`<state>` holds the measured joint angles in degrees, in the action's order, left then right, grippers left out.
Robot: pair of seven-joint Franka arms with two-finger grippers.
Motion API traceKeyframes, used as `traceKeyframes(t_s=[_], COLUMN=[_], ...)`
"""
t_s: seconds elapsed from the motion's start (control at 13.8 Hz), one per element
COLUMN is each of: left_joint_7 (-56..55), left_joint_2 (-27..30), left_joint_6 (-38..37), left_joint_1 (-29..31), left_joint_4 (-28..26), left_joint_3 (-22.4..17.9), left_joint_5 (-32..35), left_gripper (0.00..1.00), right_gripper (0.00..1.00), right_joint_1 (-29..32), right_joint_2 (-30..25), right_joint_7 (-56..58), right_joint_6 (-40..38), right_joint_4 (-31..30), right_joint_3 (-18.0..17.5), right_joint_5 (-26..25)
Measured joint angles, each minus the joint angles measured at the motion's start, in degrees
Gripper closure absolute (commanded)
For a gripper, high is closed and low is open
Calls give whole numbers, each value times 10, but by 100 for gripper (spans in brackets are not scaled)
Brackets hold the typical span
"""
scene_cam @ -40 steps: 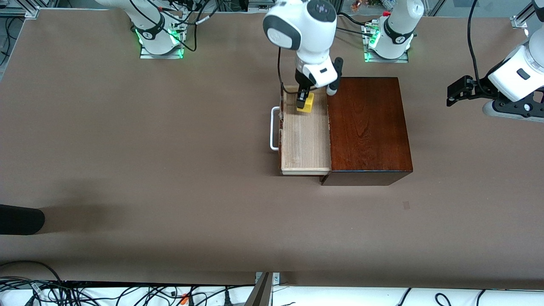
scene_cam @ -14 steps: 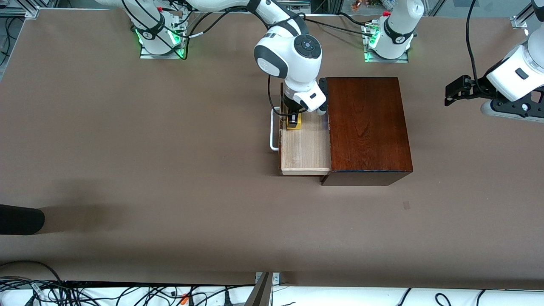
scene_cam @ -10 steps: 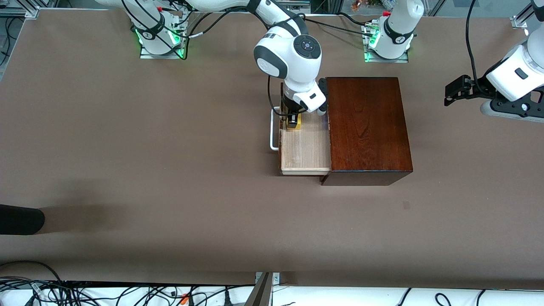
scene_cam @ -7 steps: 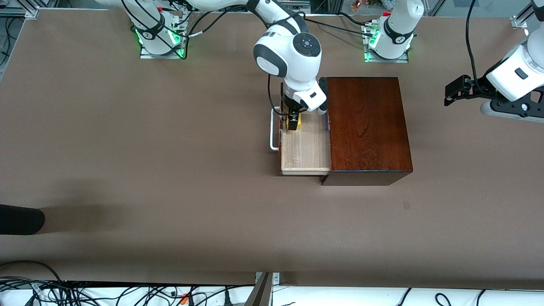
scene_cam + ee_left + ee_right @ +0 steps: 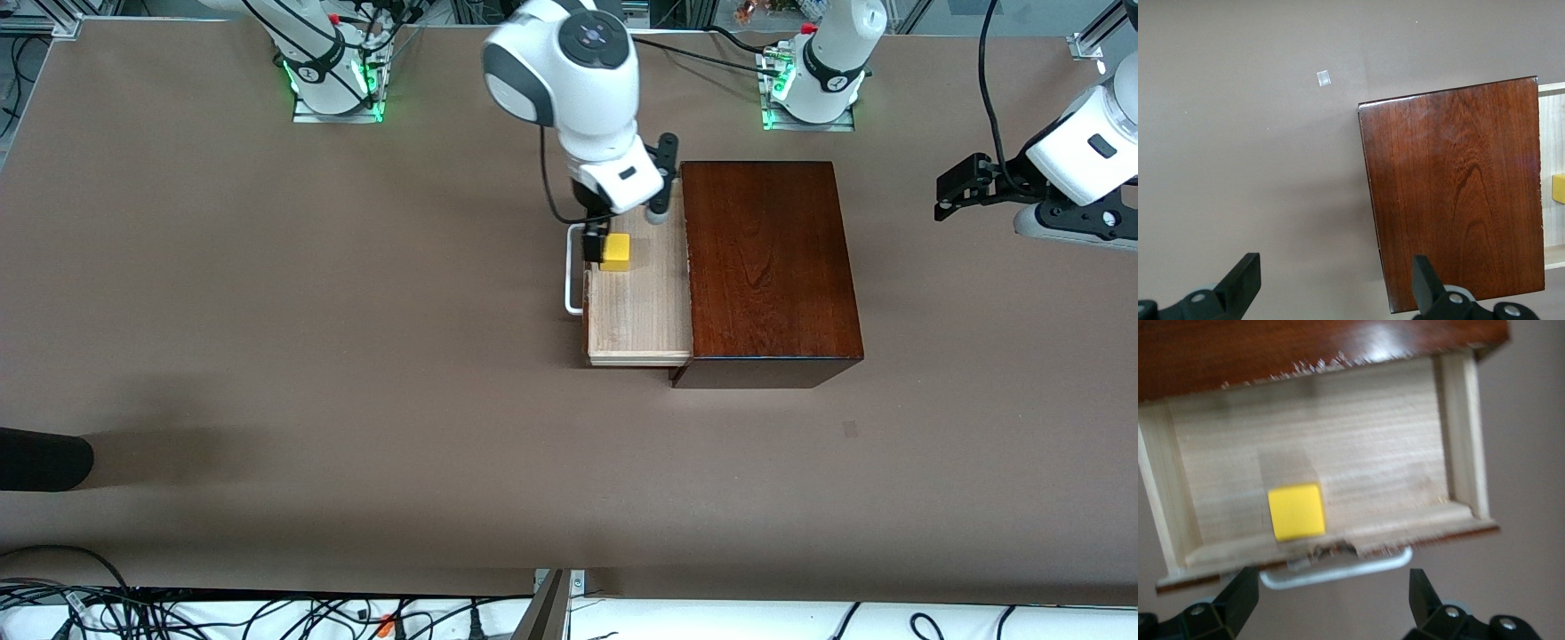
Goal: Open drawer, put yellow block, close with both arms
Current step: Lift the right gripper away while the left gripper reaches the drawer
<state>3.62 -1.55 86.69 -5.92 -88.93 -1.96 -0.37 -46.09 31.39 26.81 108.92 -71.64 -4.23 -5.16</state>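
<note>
The drawer (image 5: 640,311) stands pulled out of the dark mahogany box (image 5: 769,267) toward the right arm's end, its white handle (image 5: 573,271) outermost. The yellow block (image 5: 614,252) lies alone on the drawer's floor, close to the drawer front. My right gripper (image 5: 1331,600) hangs open above the handle (image 5: 1338,568) and the block (image 5: 1296,512), holding nothing. My left gripper (image 5: 1335,283) waits open, high over the bare table beside the box (image 5: 1455,193), at the left arm's end. From there a sliver of the block (image 5: 1558,189) shows in the drawer (image 5: 1551,120).
A small pale mark (image 5: 851,429) lies on the table nearer the front camera than the box. A dark rounded object (image 5: 44,458) pokes in at the right arm's end. Cables (image 5: 267,613) run along the table's near edge.
My right gripper has opened and let go of the yellow block, then risen and drawn back over the handle. The block now rests in the drawer. The left arm has barely moved.
</note>
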Motion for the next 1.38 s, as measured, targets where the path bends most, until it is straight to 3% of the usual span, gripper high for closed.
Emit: traceKeyframes(t_s=[0.29, 0.65, 1.09, 1.38], left_joint_7=[0, 3, 3, 76], left_joint_2=[0, -4, -19, -49], left_joint_6=[0, 0, 6, 19], left_joint_1=[-2, -18, -130, -226], left_joint_4=[0, 1, 16, 39], left_joint_3=[1, 5, 11, 13], left_joint_5=[0, -33, -35, -35], left_gripper=[0, 0, 0, 0], right_gripper=[0, 0, 0, 0], right_joint_1=[61, 73, 75, 77], right_joint_2=[-91, -185, -203, -204], right_joint_7=[0, -30, -55, -57], right_joint_6=[-115, -194, -207, -218], right_joint_4=[9, 4, -2, -3], right_joint_3=[30, 137, 273, 338], right_joint_5=[9, 10, 15, 79])
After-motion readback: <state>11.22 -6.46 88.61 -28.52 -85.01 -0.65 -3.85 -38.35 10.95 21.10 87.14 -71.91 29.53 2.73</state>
